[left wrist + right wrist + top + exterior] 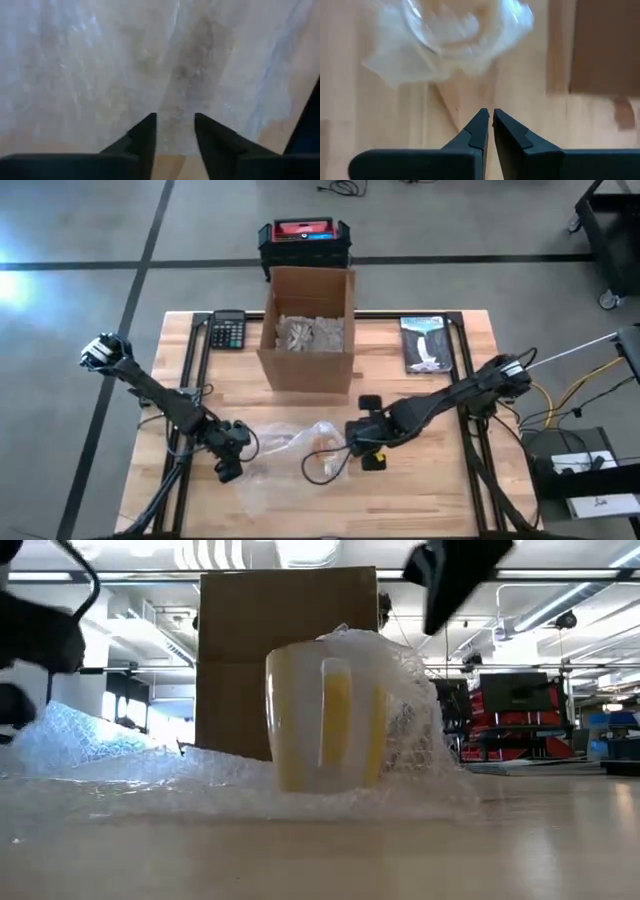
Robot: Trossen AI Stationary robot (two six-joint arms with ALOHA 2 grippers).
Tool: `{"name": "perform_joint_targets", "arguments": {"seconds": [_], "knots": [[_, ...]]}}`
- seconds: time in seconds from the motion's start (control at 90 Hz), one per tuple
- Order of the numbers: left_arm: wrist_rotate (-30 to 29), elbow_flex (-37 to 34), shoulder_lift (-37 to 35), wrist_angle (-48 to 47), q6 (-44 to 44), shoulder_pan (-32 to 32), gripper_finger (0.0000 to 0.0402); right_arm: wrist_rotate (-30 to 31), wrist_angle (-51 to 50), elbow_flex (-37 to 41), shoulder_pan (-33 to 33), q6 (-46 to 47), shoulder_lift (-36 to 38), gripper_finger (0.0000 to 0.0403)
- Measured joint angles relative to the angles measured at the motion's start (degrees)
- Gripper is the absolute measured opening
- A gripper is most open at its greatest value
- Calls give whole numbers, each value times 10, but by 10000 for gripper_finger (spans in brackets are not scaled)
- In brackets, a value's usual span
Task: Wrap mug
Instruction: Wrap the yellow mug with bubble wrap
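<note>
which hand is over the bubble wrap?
The left hand, fingers apart above the clear bubble wrap sheet. The right hand, fingertips nearly together, is over bare wood beside the wrapped mug.

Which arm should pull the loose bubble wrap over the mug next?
Probably the left. The left gripper sits open over the loose bubble wrap spread beside the mug. The right gripper is nearly closed, above bare table past the mug.

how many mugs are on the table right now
1. The mug stands upright on the bubble wrap near the table's front edge, partly wrapped, in front of the cardboard box. Whether the box hides another cannot be told.
</note>
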State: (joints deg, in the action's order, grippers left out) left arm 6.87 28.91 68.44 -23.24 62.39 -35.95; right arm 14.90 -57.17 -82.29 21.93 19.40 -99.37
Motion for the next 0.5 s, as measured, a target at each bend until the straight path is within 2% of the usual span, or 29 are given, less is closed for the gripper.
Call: {"name": "perform_joint_targets", "arguments": {"seconds": [0.1, 0.222, 0.378, 0.5], "knots": [[-8, -10, 28, 44, 0, -2, 176, 15, 50, 55, 3, 23, -3, 14], [-36, -12, 78, 51, -2, 0, 178, 18, 154, 110, 3, 27, -1, 14], [-52, -3, 115, 48, -22, 1, 146, 19, 240, 152, 2, 32, -2, 14], [-100, 4, 121, 46, -40, 1, 92, 19, 270, 159, 2, 33, -2, 14]]}}
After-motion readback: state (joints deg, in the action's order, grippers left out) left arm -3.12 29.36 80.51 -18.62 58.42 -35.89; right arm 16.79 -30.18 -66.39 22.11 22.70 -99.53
